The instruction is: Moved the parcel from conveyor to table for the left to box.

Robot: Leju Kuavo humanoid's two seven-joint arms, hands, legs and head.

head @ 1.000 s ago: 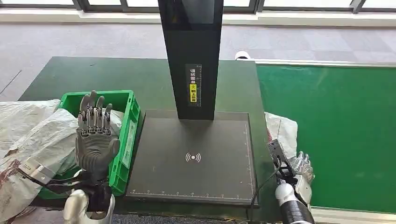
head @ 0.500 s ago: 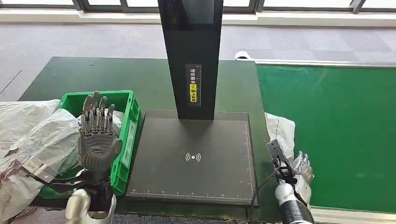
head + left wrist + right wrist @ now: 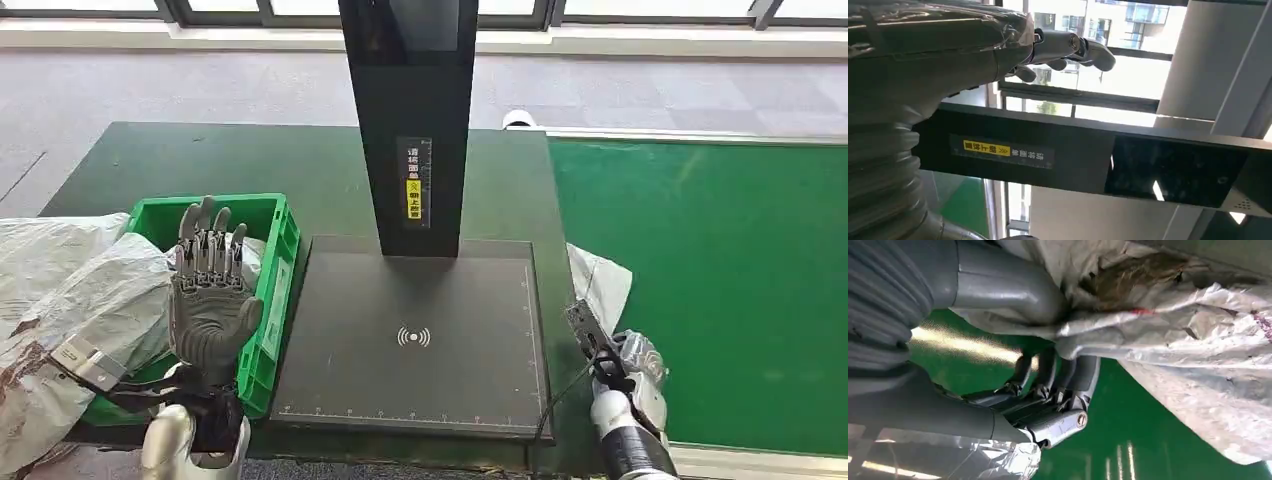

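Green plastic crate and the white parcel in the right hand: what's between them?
In the head view, the black scanner platform with its upright column lies between green plastic crate and white parcel.

We see a yellow-and-black label (image 3: 415, 196) with Chinese characters on the black column (image 3: 410, 120), too small to read; it also shows in the left wrist view. The black platform (image 3: 415, 340) carries a white wireless-signal symbol (image 3: 413, 337) mid-surface and ruler tick marks along its near and right edges; no digits legible.
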